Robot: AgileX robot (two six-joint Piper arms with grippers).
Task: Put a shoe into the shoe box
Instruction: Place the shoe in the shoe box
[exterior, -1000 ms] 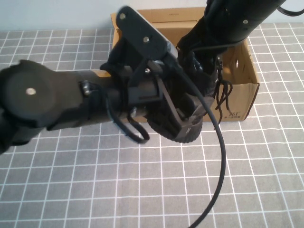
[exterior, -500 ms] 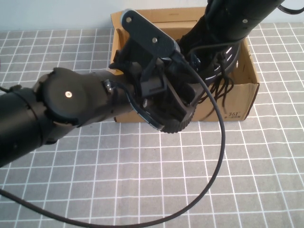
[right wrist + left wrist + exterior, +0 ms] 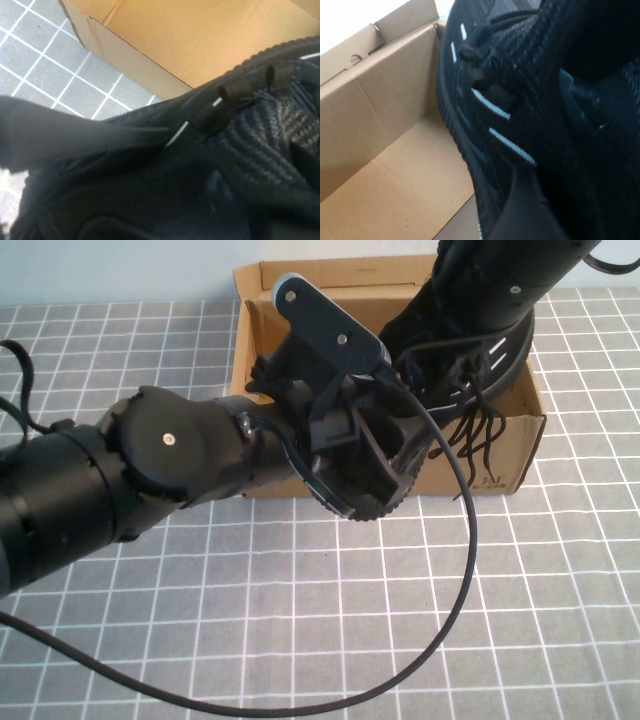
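The black knit shoe (image 3: 490,365) hangs tilted over the open brown shoe box (image 3: 505,455). Its treaded end sticks out over the box's front wall and its laces dangle down that wall. My left gripper (image 3: 385,465) reaches in from the left and is closing on the shoe's near end. My right gripper (image 3: 445,355) comes down from the far right, mostly hidden under its arm, and is shut on the shoe's upper part. The left wrist view shows the shoe's dashed side (image 3: 510,100) above the box floor (image 3: 395,200). The right wrist view shows the shoe (image 3: 260,130) over the box wall (image 3: 125,55).
The box stands at the back middle of a grey tiled surface (image 3: 300,620). Its lid flap (image 3: 350,275) stands up at the back. A black cable (image 3: 460,570) loops from the left arm across the tiles in front of the box.
My left gripper has moved down and to the right. The shoe's treaded end was in front of the box and is now at the front wall. More of the shoe is over the box.
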